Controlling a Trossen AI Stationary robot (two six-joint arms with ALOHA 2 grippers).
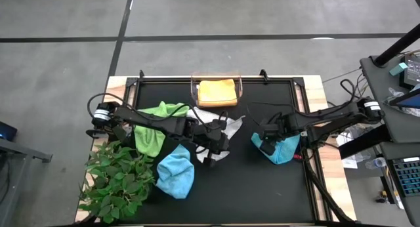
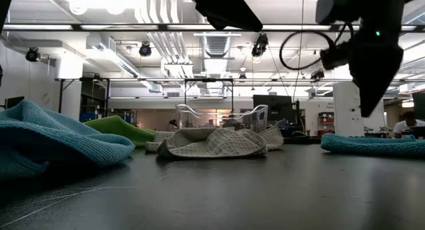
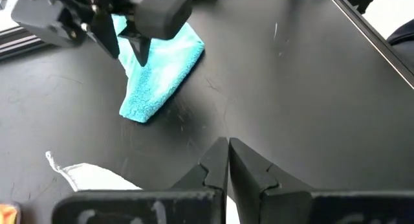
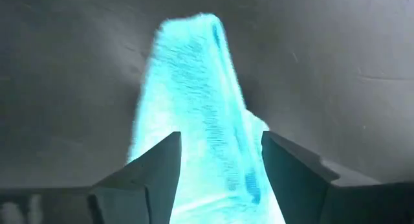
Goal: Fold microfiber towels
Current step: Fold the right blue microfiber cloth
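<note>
Logging my right gripper (image 4: 220, 159), jaws apart astride the teal towel (image 1: 281, 148); left gripper (image 3: 228, 160) shut, empty, beside the grey-white towel (image 1: 213, 117).

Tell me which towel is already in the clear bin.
The yellow-orange towel: it alone sits inside the clear plastic bin at the table's far edge. The lime green, grey-white, light blue and teal towels all lie on the black mat.

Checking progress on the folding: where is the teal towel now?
In the high view, the teal towel lies on the table's right side, under the right end effector.
</note>
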